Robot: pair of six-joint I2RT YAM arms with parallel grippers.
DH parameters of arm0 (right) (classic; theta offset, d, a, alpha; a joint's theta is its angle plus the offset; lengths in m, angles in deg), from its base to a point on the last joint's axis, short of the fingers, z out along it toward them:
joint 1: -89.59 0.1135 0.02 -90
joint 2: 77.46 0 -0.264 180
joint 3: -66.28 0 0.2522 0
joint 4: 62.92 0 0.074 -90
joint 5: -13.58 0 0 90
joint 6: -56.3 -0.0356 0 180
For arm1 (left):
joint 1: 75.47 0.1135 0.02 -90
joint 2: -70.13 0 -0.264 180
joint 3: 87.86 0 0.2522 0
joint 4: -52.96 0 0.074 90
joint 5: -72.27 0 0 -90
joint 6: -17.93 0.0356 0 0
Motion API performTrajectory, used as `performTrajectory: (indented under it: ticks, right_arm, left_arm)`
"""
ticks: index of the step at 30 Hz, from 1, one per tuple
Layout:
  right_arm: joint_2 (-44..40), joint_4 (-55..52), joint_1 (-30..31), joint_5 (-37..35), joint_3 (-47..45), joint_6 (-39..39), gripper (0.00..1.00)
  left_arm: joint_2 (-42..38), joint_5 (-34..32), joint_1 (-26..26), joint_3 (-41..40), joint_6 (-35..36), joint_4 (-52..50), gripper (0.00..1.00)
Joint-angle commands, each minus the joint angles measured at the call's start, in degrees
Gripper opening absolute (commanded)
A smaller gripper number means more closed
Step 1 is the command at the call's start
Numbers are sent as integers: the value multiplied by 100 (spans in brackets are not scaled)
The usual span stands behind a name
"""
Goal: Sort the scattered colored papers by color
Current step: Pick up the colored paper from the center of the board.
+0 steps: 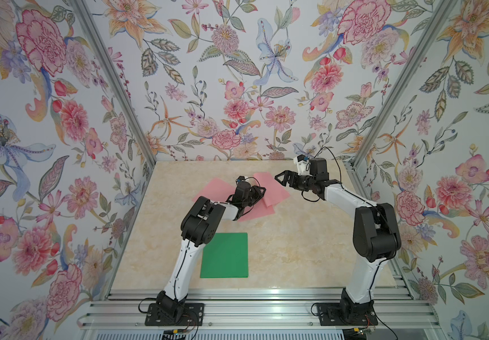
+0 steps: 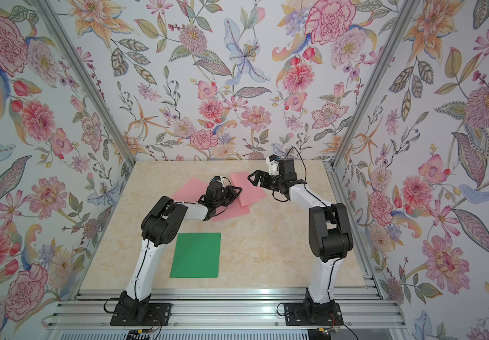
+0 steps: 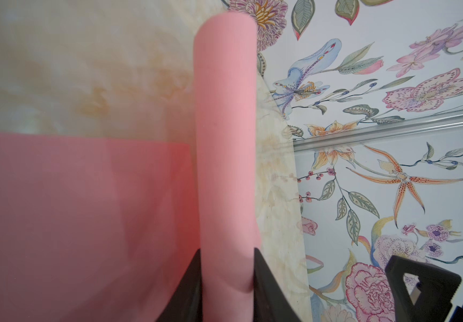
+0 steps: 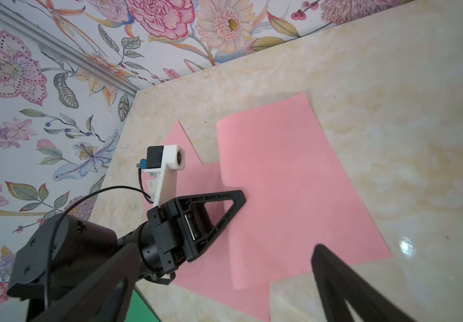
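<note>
At the table's [image 1: 296, 250] far middle, a curled pink sheet [image 4: 280, 181] is pinched by the left gripper [image 1: 260, 192].
One edge is clamped between narrowly set fingers [image 3: 265, 287] and bowed up off a second pink sheet [image 1: 215, 188], laid flat beneath and partly covered. The right gripper [image 1: 280, 179] is held above the curled sheet's right edge, fingers spread wide and empty. A green sheet [image 1: 225, 255] is left flat near the front edge, well apart from the pink ones.

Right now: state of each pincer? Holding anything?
Left pincer: shut on a curled pink sheet.
Right pincer: open, holding nothing.
</note>
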Motion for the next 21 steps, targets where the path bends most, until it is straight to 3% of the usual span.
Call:
performTrajectory:
  ticks: [1, 9, 13, 18, 21]
  right_arm:
    - [1, -386, -192, -237, -71, 254, 100]
    - [189, 192, -620, -28, -682, 40, 100]
    - [274, 814, -756, 480, -964, -277, 100]
    - [397, 2226, -858, 1625, -1374, -977, 100]
    - [648, 3983, -908, 2259, -1737, -2075, 100]
  left_arm:
    - [-441, 421, 62, 151, 218, -36, 27]
    - [-999, 955, 117, -87, 181, -44, 27]
    - [-1355, 1409, 151, -350, 166, -70, 28]
    - [-1728, 1877, 296, -815, 320, -123, 29]
    - [-1912, 2044, 344, -986, 367, -143, 30]
